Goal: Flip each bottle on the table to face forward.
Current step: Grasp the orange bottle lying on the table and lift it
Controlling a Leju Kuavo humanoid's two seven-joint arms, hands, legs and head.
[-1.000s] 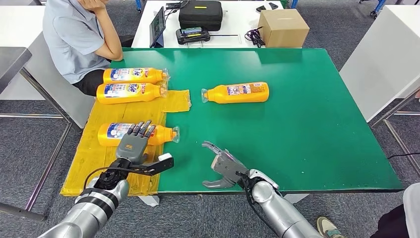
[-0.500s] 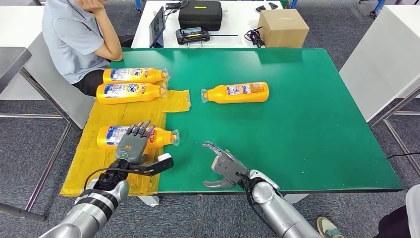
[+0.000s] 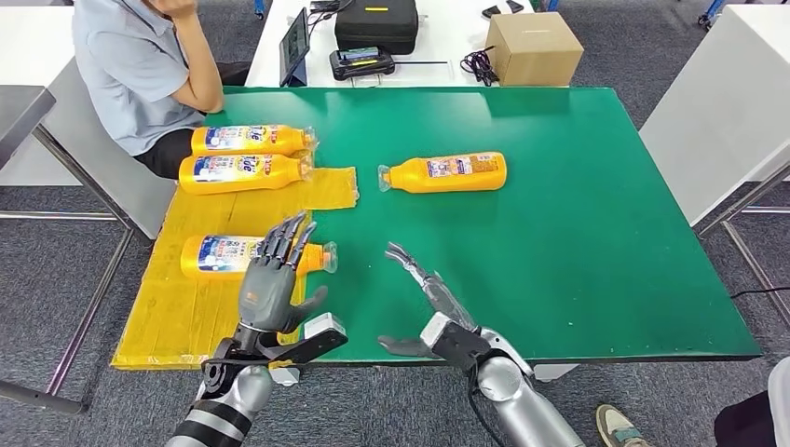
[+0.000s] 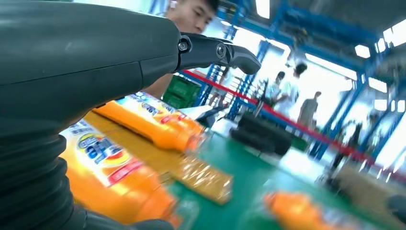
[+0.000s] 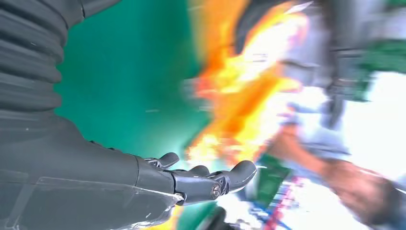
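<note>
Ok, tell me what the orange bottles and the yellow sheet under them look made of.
Orange bottles: likely glossy plastic, since the smooth bodies show highlights; they carry printed labels and clear, see-through caps.
Yellow sheet: probably thin plastic film or wrap, shiny and wrinkled with uneven edges, though the exact material is unclear.

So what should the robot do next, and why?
Probably move the right hand out toward the lone bottle on the green table. That bottle lies on its side apart from the three bottles on the yellow sheet, with small print up rather than the big blue label. Both hands look open and empty; the left hand hovers by the nearest bottle.
</note>
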